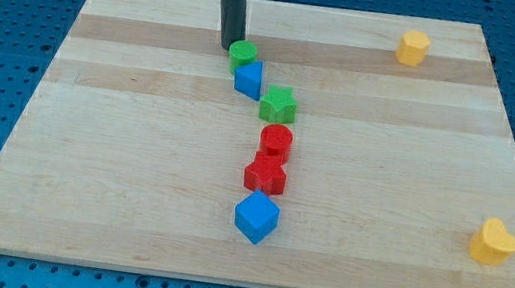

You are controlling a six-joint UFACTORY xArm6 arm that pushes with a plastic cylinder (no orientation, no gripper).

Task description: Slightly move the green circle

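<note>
Board (129,197): pale wooden top carrying every block.
Chain: blue cube (256,217), red star (265,175), red cylinder (276,141), green star (278,104), small blue block (249,78).
Green circle (243,54): chain's 12 o'clock end, touching the small blue block.
My tip (228,47): a bare rod with no claw to spread or pinch, just beside the green circle at its 9 o'clock.

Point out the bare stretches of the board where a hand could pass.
Free: everything left of the block chain, and the wide stretch between it and the yellow blocks. Crowded: the chain from green circle, where my tip sits, down to the blue cube.
</note>
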